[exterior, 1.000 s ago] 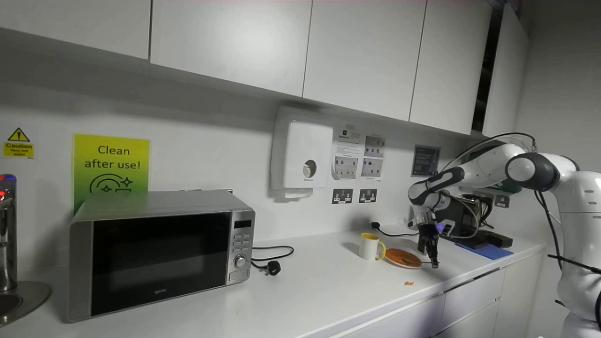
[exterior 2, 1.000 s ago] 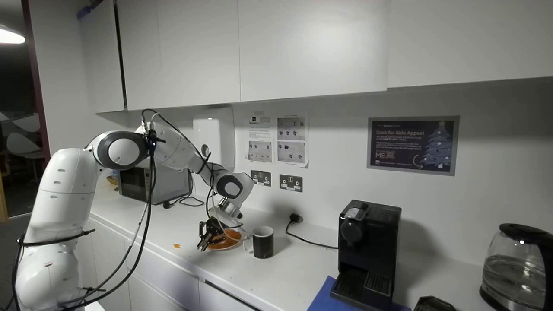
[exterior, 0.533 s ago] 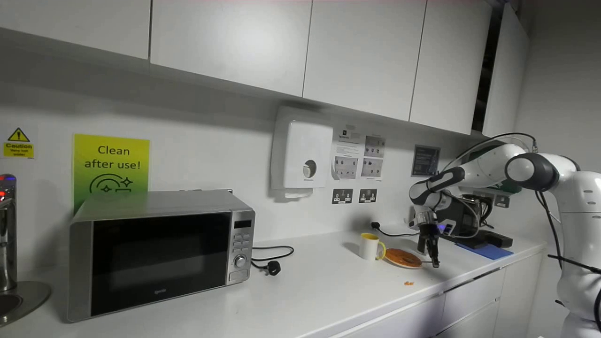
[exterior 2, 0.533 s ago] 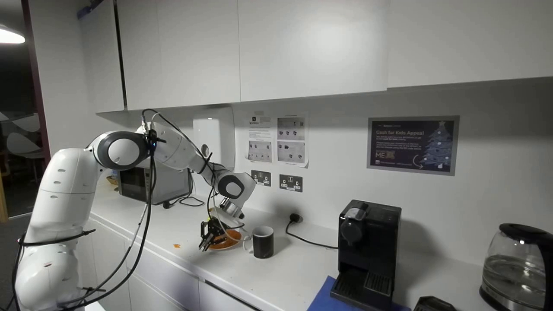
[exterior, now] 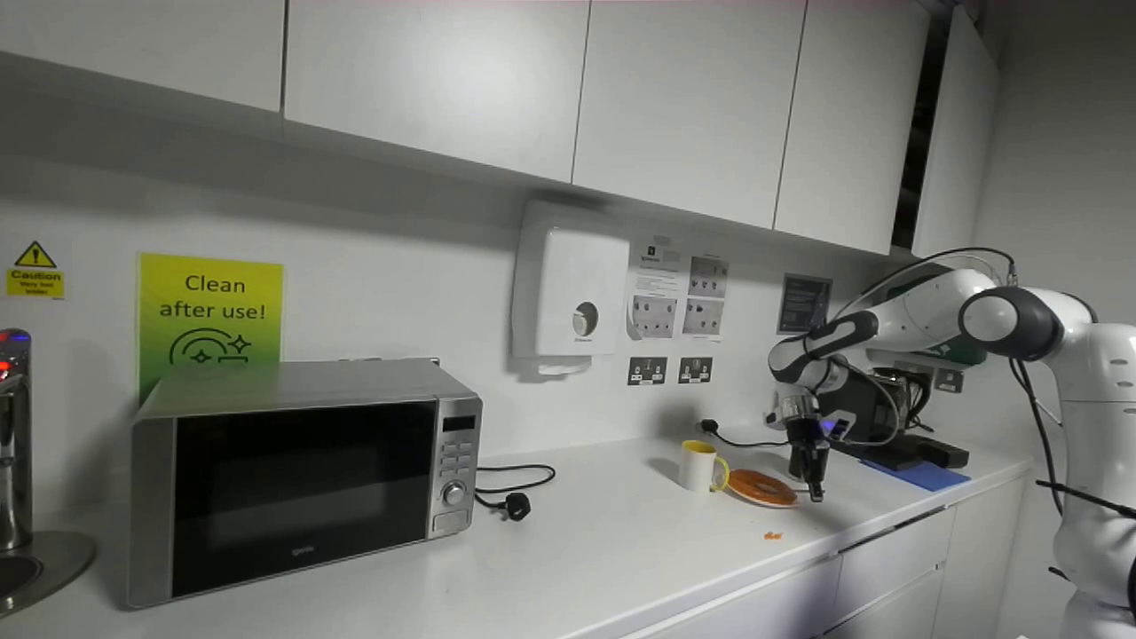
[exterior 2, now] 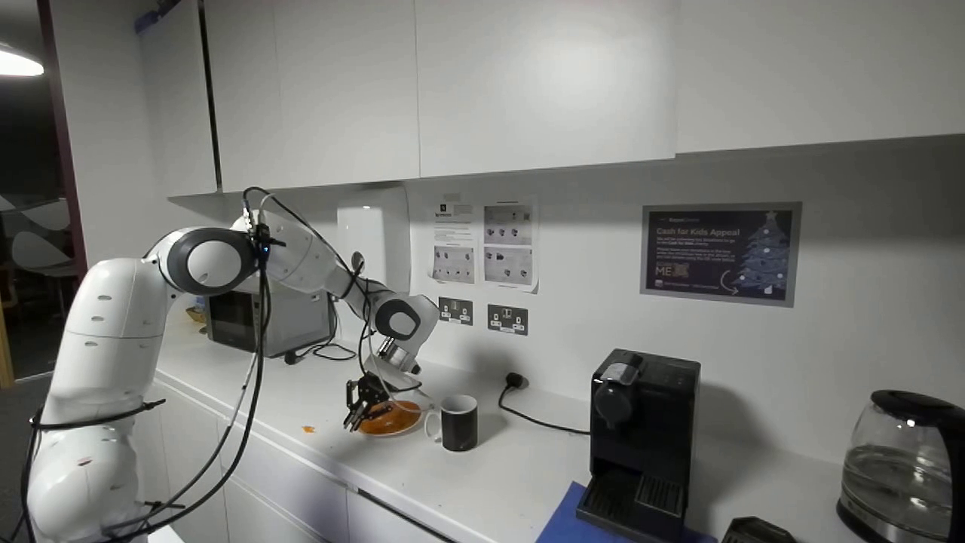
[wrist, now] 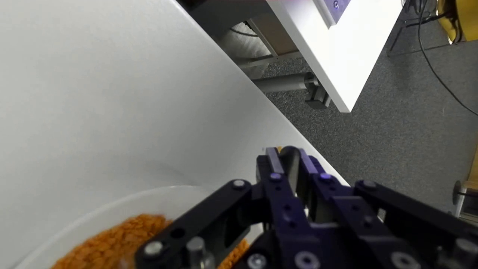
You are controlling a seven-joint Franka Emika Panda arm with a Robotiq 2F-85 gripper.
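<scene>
Gripper (wrist: 288, 152) in tight, and it has something: both fingers (wrist: 275, 164) drawn close on a dark handle (wrist: 291, 166), perhaps a spoon's, though that's a guess. What's new in this last half-second? A small lift, a slight sideways shift; in both exterior views the fingertips sit a touch higher than they did. For the work in hand I'd call that a minor adjustment, the held piece carried along, still close by the plate (wrist: 168, 198) rather than away from it.

Now the direction! In the wrist view the handle's long axis runs lengthwise along the gap between the fingers, round end aimed up-picture, toward the front edge of the table (wrist: 112, 93). Its opposite end is lost under the gripper; whether it bears anything, I can't tell.

Just beside, the plate lies flat, covered in orange lentils by the look of them (wrist: 123, 235). Nearer the front edge, a little orange spill (exterior: 773, 536). Past the plate a mug (exterior: 698, 468) stands upright, its yellow loop turned plateward. Farther along, a coffee machine (exterior 2: 641, 445) over a blue mat (exterior 2: 571, 516), with a glass jug (exterior 2: 901, 460) beyond; and well apart, the opposite way, a microwave (exterior: 306, 488), door closed.
</scene>
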